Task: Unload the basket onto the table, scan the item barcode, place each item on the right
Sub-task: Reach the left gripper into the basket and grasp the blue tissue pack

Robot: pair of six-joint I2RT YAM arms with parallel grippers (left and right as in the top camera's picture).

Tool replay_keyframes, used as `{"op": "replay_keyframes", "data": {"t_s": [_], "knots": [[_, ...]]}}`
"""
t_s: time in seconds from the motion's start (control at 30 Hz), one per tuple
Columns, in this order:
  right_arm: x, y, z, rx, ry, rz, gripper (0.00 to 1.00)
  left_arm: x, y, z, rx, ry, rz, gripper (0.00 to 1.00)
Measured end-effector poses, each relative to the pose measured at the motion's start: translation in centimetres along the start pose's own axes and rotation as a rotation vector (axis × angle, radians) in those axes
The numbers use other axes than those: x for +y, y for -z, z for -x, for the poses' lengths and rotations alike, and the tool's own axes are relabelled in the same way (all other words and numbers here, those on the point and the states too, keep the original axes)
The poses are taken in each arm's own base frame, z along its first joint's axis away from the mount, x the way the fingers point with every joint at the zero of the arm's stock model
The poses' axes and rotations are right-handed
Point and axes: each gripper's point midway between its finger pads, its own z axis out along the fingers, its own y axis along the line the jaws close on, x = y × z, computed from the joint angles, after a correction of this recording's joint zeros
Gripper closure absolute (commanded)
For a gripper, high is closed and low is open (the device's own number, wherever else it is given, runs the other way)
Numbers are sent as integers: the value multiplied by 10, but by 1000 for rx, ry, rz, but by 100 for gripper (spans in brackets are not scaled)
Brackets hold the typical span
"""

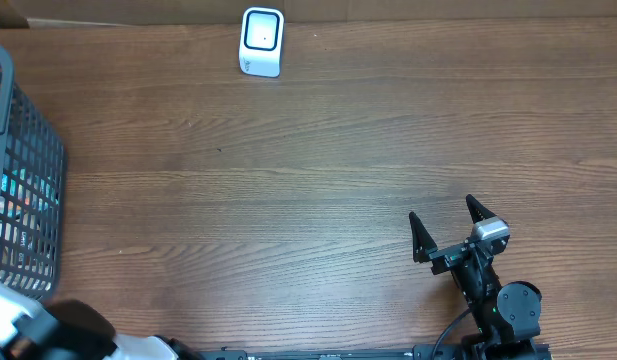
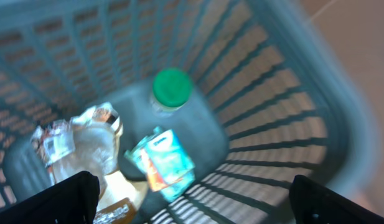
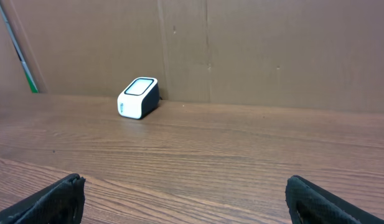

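The right hand (image 1: 443, 212) gapes wide, pointing forward; the left hand (image 2: 195, 199) gapes wide, angled downward.

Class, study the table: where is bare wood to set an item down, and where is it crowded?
Bare: the wide middle of the table, bordered by the scanner at the far edge, the basket at the left and the right fingers nearer. Crowded: inside the basket, with a green-capped bottle and packets.

Overhead downward; left wrist over basket (image 2: 341, 124); right toward scanner (image 3: 137, 98)
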Motion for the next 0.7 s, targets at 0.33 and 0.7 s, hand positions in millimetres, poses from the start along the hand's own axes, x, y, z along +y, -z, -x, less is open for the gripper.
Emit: {"op": "replay_keyframes", "data": {"t_s": [0.33,0.7], "knots": [[0,0,0,0,0,0,0,25,-147,-61,284,-1,113,11],[0,0,0,0,0,0,0,12,-202,-128,448,-1,195,17]]}}
